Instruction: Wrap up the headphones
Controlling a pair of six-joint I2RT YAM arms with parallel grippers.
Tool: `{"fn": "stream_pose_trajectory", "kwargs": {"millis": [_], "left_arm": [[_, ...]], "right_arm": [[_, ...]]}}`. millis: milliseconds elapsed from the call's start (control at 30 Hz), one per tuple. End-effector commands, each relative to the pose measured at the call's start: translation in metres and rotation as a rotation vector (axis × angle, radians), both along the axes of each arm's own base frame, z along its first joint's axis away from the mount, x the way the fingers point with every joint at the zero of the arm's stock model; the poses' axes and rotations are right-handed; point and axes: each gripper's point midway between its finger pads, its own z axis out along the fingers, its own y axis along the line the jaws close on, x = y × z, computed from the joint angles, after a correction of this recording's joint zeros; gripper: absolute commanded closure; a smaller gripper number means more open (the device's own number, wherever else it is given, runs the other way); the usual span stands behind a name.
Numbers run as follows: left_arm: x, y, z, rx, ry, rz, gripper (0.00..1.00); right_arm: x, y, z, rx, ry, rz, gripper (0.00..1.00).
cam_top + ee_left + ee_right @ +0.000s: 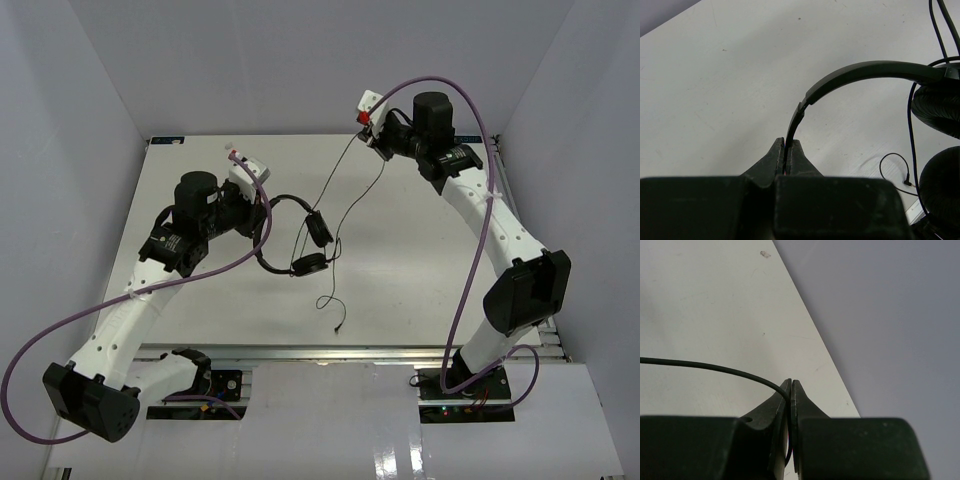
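The black headphones (300, 232) hang just above the white table (420, 280) near its middle. My left gripper (262, 214) is shut on the thin headband (860, 72), whose middle is pinched between the fingertips (796, 150). Both padded ear cups (940, 107) sit to the right of that grip. The long thin cord (335, 180) rises from the cups to my right gripper (373, 140), raised at the back right and shut on it. In the right wrist view the cord (715, 367) curves in from the left and runs down between the gripper (791, 383) jaws. The cord's loose end with its plug (337, 328) lies on the table.
Thick purple cables (470, 260) loop along both arms. Grey walls close in the table at the back and both sides. A metal rail (330, 352) runs along the near edge between the arm bases.
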Motion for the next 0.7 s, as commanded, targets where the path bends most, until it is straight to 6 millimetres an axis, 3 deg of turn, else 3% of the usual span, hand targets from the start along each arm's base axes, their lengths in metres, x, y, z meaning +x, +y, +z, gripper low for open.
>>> {"fn": "stream_pose_trajectory", "kwargs": {"millis": [0,133,167,300,367,467,667], "left_arm": [[-0.002,-0.001,0.03,-0.009,-0.078,-0.015,1.0],[-0.005,-0.003,0.027,0.016,-0.083,-0.033,1.0],[-0.005,-0.004,0.027,0.015,-0.083,-0.038,1.0],[-0.015,-0.009,0.045,-0.032,-0.102,-0.076,1.0],[-0.019,-0.01,0.061,-0.068,-0.121,-0.076,1.0],[-0.024,-0.008,0.084,-0.108,-0.156,-0.066,1.0],[-0.034,-0.018,0.133,-0.243,-0.197,-0.1,1.0]], "right_arm": [[0.012,-0.002,0.017,0.019,-0.041,-0.037,0.92],[0.027,-0.009,0.034,0.025,-0.086,-0.107,0.9],[0.03,-0.008,0.03,0.021,-0.079,-0.108,0.9],[0.039,-0.005,0.002,-0.024,-0.015,-0.108,0.9],[0.039,-0.005,-0.03,-0.051,0.035,-0.102,0.9],[0.029,0.003,-0.065,-0.041,0.131,-0.049,0.9],[-0.012,0.034,-0.088,0.104,0.318,0.144,0.88]]}}
